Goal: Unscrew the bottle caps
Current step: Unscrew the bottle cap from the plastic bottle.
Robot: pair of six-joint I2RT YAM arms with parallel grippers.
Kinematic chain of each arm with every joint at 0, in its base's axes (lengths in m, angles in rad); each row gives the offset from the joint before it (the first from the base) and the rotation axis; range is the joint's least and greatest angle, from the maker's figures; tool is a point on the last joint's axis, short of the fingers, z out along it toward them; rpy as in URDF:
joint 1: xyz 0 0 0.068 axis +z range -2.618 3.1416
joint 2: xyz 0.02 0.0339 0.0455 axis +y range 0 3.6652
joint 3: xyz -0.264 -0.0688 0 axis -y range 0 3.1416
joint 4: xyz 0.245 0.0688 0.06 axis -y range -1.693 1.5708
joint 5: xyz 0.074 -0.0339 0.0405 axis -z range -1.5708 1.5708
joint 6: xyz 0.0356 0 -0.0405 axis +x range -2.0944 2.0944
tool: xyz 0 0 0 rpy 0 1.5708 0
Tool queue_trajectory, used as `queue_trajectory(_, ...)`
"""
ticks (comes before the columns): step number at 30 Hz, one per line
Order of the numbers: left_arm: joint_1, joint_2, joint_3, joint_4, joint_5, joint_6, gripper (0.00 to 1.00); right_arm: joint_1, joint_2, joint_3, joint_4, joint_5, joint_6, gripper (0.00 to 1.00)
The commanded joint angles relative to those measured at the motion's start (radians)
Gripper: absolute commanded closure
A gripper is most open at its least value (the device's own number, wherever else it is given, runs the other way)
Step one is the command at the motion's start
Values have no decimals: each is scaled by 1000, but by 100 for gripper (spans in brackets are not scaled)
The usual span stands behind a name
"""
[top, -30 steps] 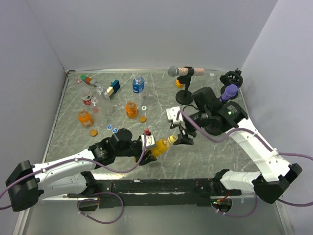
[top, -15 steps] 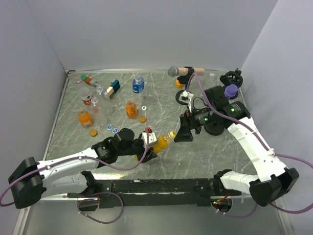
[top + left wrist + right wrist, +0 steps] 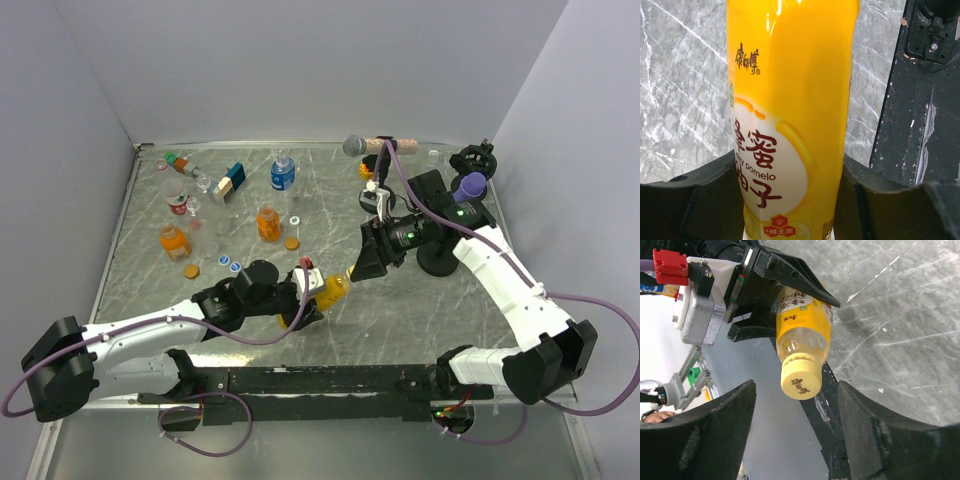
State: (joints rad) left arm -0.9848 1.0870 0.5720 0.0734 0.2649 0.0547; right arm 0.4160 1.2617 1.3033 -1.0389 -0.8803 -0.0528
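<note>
My left gripper (image 3: 312, 296) is shut on the taller yellow bottle (image 3: 328, 289) and holds it tilted above the table, its yellow cap (image 3: 349, 274) pointing right. In the left wrist view the bottle (image 3: 795, 100) fills the gap between my fingers (image 3: 700, 200). My right gripper (image 3: 361, 264) is open just right of the cap. In the right wrist view the cap (image 3: 801, 379) sits between my open fingers (image 3: 715, 435), touching neither. A clear bottle with a blue label (image 3: 283, 173) and two squat orange bottles (image 3: 267, 222) (image 3: 172, 240) stand further back.
Loose caps lie on the table: orange (image 3: 291, 243) (image 3: 190, 271), blue (image 3: 224, 261), white (image 3: 295, 218). A clear bottle with a red label (image 3: 179, 205) and coloured blocks (image 3: 232, 178) are at the back left. A microphone (image 3: 370, 147) on a black stand base (image 3: 376, 198) is behind my right arm.
My right gripper has turned almost in place at the cap, open around it now. My left gripper has kept its hold and barely moved.
</note>
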Motion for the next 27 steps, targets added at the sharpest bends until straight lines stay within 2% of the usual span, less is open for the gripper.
queue_trajectory(1,1,-4,63,123,10,-16,76,-5,7,43,14,-29,25,32)
queue_trajectory(8,1,-10,57,126,7,-16,76,-5,19,47,5,-74,10,56)
queue_trajectory(15,1,-22,54,118,10,-15,76,-5,28,57,-9,-78,-7,65)
queue_trajectory(19,1,-32,51,109,13,-12,76,-3,48,83,-24,-89,-54,74)
queue_trajectory(22,1,-45,45,95,34,-1,75,12,76,145,-101,-103,-224,81)
queue_trajectory(25,1,-68,37,75,54,11,75,50,111,212,-240,-112,-532,85)
queue_trajectory(27,1,-85,31,60,71,20,75,76,120,223,-282,-100,-690,79)
